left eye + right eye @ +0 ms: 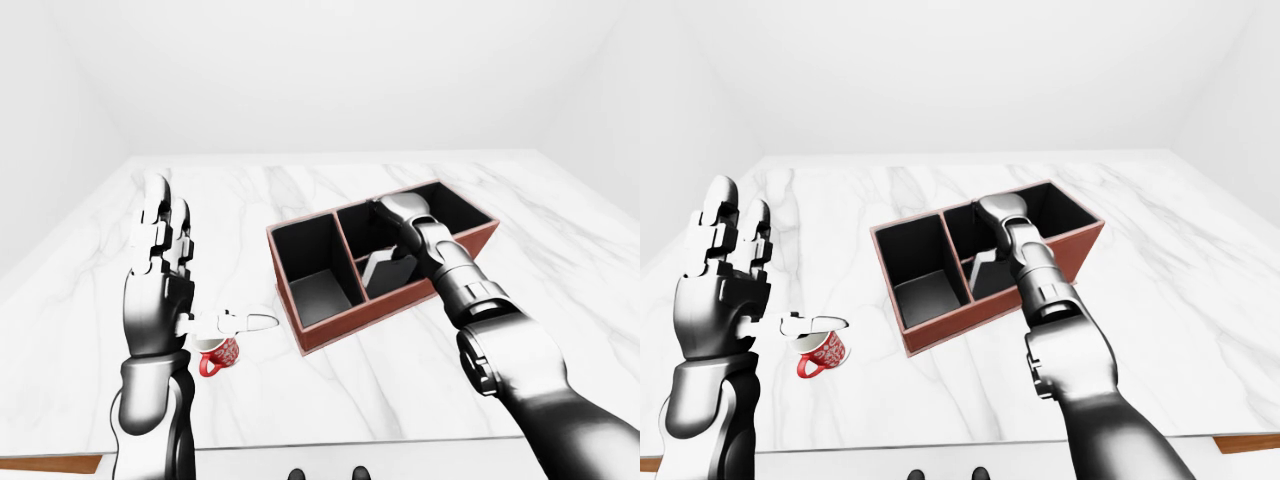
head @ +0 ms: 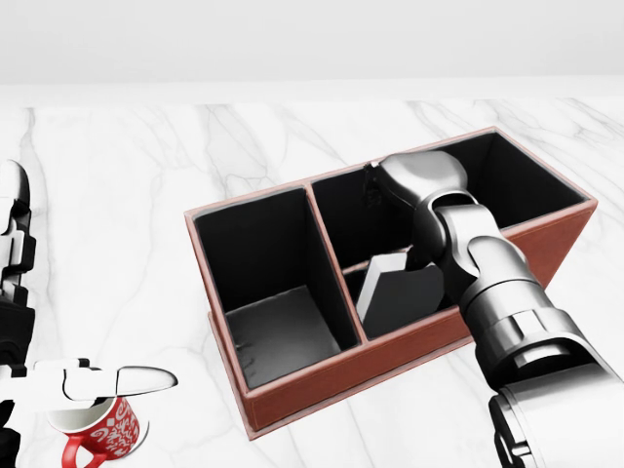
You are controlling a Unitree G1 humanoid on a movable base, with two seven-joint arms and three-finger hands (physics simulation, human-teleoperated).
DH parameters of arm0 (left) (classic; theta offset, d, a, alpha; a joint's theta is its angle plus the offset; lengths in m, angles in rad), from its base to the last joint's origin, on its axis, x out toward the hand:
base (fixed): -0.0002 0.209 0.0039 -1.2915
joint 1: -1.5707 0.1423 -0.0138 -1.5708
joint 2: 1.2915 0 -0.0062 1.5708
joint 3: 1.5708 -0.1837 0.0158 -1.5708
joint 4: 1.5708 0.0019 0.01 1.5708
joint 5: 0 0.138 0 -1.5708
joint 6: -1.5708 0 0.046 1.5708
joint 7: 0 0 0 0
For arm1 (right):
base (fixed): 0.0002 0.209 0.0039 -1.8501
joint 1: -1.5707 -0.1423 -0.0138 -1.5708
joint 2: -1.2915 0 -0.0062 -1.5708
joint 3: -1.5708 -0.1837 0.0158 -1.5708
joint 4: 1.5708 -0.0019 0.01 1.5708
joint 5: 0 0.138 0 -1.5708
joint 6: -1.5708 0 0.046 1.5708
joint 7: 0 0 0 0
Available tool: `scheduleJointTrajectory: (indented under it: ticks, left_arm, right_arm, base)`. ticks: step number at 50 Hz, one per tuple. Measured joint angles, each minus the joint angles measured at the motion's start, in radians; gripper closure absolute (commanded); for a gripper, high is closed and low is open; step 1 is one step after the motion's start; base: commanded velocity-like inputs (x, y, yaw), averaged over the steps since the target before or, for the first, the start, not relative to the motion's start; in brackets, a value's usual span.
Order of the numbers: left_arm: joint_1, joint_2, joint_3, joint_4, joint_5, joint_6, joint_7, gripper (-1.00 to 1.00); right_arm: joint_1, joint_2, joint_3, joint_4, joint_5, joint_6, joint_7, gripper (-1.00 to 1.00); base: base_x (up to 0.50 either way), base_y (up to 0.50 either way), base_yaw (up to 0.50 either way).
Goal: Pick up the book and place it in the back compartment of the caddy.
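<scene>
On the white marble worktop (image 2: 146, 195), the left hand (image 1: 160, 255) stands raised with fingers spread, empty, above a red patterned mug (image 2: 102, 429). In the rust-red, black-lined caddy (image 2: 322, 375), the dark book (image 2: 405, 292) leans tilted in the right-hand compartment's lower section. The right hand (image 2: 409, 180) reaches in above it; I cannot tell its grip or whether placement is complete.

We see a red-brown caddy (image 2: 390, 361), black inside, on a white marble table (image 2: 127, 195) with grey veins. Near the caddy sits a red cup (image 2: 102, 432) with white squiggles.
</scene>
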Motion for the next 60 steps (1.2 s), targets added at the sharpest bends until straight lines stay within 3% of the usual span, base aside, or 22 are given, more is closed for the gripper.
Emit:
scheduleJointTrajectory:
  ticks: [19,34,43,56,60]
  left_arm:
    - [-0.001,0.001,-0.001,0.008,0.001,0.000,0.002,-1.00]
    - [0.000,0.001,-0.001,0.007,0.001,0.000,0.002,-1.00]
    - [0.000,0.001,0.002,0.001,-0.001,0.000,0.001,-1.00]
    - [0.000,0.001,0.011,-0.020,-0.009,0.000,-0.003,-1.00]
    - [-0.001,0.001,0.015,-0.030,-0.013,0.000,-0.004,-1.00]
  right_arm:
    - [-0.005,-0.006,0.000,-0.013,-0.001,0.000,-0.005,-1.00]
    - [0.009,-0.011,-0.043,-0.181,0.140,0.000,0.140,-1.00]
    - [0.074,-0.010,-0.083,-0.442,0.299,0.000,0.304,-1.00]
    - [0.213,0.012,-0.127,-1.013,0.562,0.000,0.526,-1.00]
    - [0.251,0.015,-0.144,-1.196,0.649,0.034,0.558,-1.00]
  base:
    - [0.00,0.00,0.00]
    - [0.00,0.00,0.00]
    - [0.00,0.00,0.00]
    - [0.00,0.00,0.00]
    - [0.00,0.00,0.00]
